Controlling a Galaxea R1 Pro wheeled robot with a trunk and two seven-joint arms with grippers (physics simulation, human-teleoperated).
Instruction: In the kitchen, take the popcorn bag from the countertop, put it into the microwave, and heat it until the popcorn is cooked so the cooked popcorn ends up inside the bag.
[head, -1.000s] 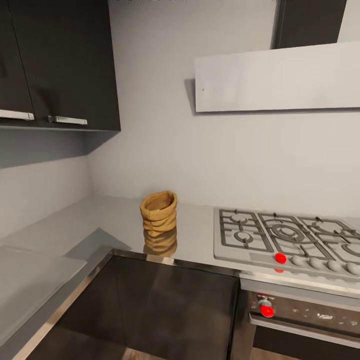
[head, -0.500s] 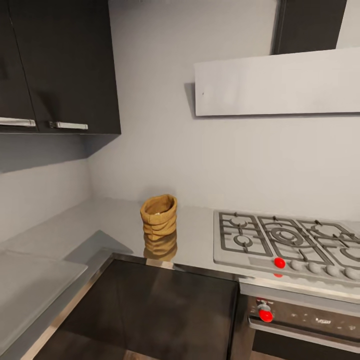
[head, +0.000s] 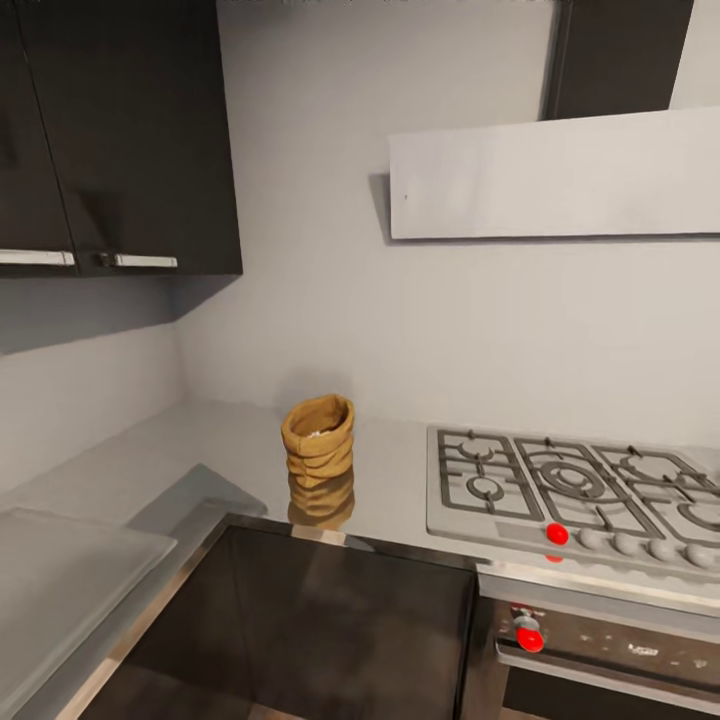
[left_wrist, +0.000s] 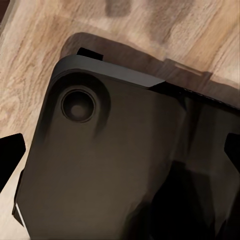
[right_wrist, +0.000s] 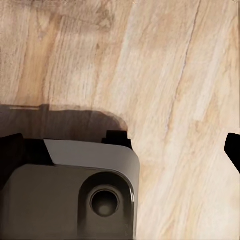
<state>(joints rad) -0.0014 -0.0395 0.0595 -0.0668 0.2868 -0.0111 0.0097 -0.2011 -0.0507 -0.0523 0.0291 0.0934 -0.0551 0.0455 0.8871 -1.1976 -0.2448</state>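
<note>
On the glossy grey countertop (head: 200, 450), near the corner where two runs of worktop meet, the popcorn bag (head: 318, 440) stands upright, a small tan sack with a rolled rim and creased, folded sides, its reflection lying just below it on the steel. Pale bits, probably the popcorn (head: 320, 433), show faintly inside its open mouth. It sits just left of the steel gas hob (head: 575, 490), apart from it, with dark cabinets (head: 120, 140) above and a white hood (head: 555, 175) over the hob. Both wrist views look down at wooden floor (right_wrist: 165, 75) and the robot's dark base (left_wrist: 115, 165); dark finger edges sit at the sides of each picture, so whether either pincer is wide or narrow cannot be told. The bag looks light, soft and easily crushed or tipped; a gentle pinch across its folded middle, below the rim, seems the safest hold.
</note>
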